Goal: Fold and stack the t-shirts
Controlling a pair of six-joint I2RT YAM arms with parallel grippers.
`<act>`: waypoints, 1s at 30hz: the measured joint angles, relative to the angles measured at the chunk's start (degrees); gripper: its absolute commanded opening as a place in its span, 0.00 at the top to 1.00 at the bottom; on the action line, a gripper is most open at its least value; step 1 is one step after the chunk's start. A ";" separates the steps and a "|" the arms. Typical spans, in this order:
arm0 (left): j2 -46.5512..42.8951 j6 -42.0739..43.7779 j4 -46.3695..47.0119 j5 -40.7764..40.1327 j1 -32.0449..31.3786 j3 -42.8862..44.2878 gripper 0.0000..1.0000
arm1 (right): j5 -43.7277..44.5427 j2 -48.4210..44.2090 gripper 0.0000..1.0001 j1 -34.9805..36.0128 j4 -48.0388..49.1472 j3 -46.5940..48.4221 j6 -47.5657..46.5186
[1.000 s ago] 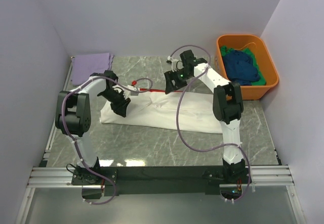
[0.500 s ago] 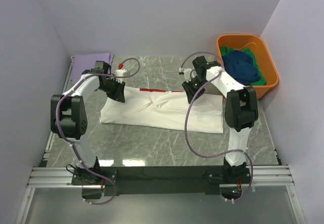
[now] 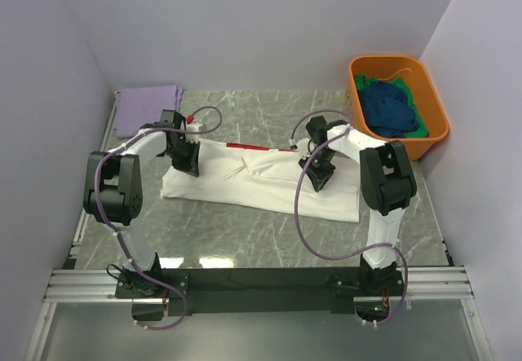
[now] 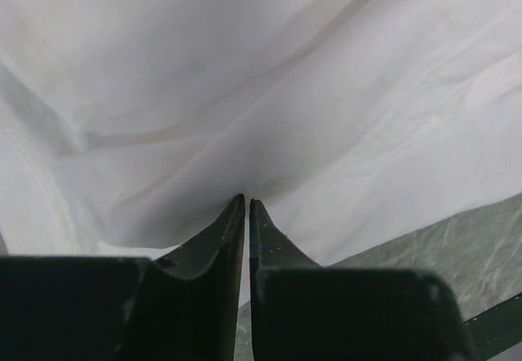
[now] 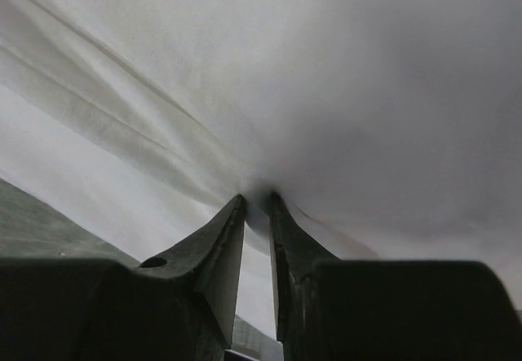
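Plainly, my left gripper (image 4: 246,202) was pressed almost fully together, only a hairline slit between the two dark fingers, and a bunched fold of the white t-shirt (image 4: 269,76) was caught at their tips. From above, that gripper sat low on the left part of the shirt, about midway between its far and near edges. My right gripper (image 5: 257,198) was nearly as tight, with a slightly wider slit, and white cloth gathered into creases that ran straight into the gap, so it too was pinching the shirt. In the overhead view it came down on the right half of the shirt, a little nearer to me than the far edge.

The white t-shirt lay spread across the middle of the marble table (image 3: 245,231), long from left to right, wrinkled, with loose folds drawn toward each pinch. A thin red strip (image 3: 249,146) showed along its far edge between my two grippers. Its near edge lay flat on the table.

The lavender t-shirt (image 3: 147,104) lay folded flat at the far left corner, apart from the white one. The dark blue t-shirt (image 3: 390,108) sat heaped in the orange tub (image 3: 436,125) at the far right, with a green t-shirt (image 3: 417,132) showing beside and under it.
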 measured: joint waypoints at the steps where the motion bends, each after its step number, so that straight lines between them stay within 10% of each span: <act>1: 0.00 -0.26 0.17 -0.52 -0.07 -0.15 0.87 | 0.02 -0.70 0.76 0.46 0.20 -1.16 0.00; 11: 8.46 -0.92 -1.20 -4.48 -4.72 7.45 0.89 | -7.17 -11.06 0.69 7.48 -0.26 -16.24 0.22; 21: 38.05 2.25 -2.34 -2.89 -10.51 55.43 0.78 | -10.08 -27.39 0.67 1.25 -1.64 -17.92 -1.11; 30: 24.63 1.57 7.56 -2.75 -10.29 37.59 0.75 | -4.26 -21.09 0.75 1.73 1.64 -19.58 -1.27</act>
